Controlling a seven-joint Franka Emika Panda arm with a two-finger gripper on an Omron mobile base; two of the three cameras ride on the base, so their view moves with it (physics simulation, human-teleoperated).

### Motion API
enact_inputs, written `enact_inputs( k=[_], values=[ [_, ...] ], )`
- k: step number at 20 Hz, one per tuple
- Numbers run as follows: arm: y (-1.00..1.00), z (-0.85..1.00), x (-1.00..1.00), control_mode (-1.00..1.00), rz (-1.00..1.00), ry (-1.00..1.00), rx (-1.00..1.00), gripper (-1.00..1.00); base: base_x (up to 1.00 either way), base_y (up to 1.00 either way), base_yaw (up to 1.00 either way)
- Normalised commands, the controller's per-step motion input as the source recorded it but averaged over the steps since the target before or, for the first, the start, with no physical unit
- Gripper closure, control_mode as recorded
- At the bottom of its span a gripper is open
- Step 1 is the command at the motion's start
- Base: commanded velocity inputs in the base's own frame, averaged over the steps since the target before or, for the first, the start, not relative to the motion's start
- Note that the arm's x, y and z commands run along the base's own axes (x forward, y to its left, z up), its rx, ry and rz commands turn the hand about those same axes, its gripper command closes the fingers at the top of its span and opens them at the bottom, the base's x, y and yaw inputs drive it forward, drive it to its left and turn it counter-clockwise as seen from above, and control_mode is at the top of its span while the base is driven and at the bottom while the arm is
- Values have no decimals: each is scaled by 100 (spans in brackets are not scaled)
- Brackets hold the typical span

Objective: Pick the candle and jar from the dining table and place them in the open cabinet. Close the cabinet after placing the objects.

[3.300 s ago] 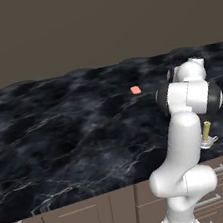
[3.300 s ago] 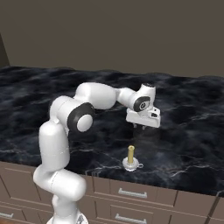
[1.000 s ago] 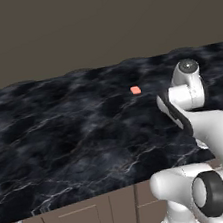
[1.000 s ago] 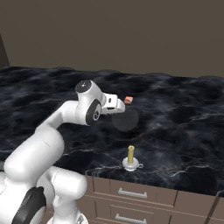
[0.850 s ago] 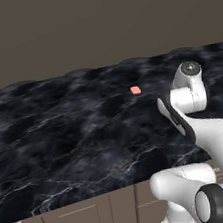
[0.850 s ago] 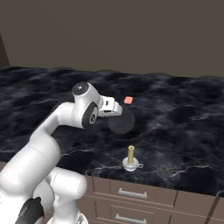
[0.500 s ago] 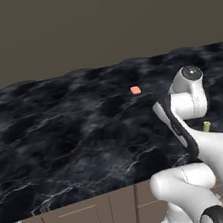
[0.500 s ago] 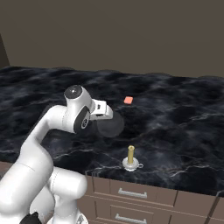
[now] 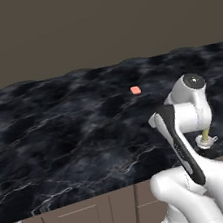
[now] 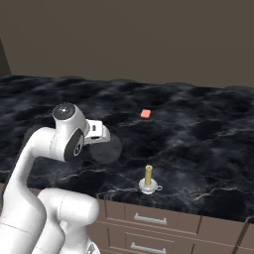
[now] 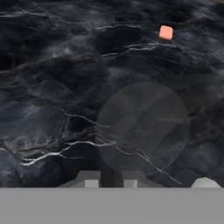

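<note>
The candle [image 10: 148, 179] stands upright in its small clear holder near the front edge of the dining table [image 10: 198, 149]. In the left base view the candle [image 9: 206, 138] peeks out just right of my forearm. My gripper [image 10: 103, 134] hangs over the black marble well to the left of the candle and apart from it. In the hand view its fingertips [image 11: 92, 180] stand apart with nothing between them, so the gripper [image 11: 112, 180] is open and holds nothing. The jar and the open cabinet are out of view.
A flat salmon-orange piece [image 10: 145, 113] [image 9: 135, 90] [image 11: 166, 32] lies further back on the table. A faint round grey patch [image 11: 142, 127] shows on the marble under the hand. Taupe drawer fronts [image 10: 149, 218] with silver handles run below the front edge.
My arm has folded back towards the base, carrying the open hand leftward in the right base view, further from the candle. The candle and the salmon piece have not moved.
</note>
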Motion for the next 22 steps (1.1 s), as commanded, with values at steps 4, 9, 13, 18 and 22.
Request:
enact_inputs(
  k=[4,9,13,18,22],
  values=[
    [37,-3,-53,-100,11,1,1,100,0,0,0],
    [22,-10,-25,100,6,1,2,100,-26,15,4],
    [0,0,0,100,0,0,0,100,-94,35,9],
    [0,0,0,100,0,0,0,100,-97,41,14],
    [0,0,0,100,0,0,0,100,-39,45,57]
  ],
)
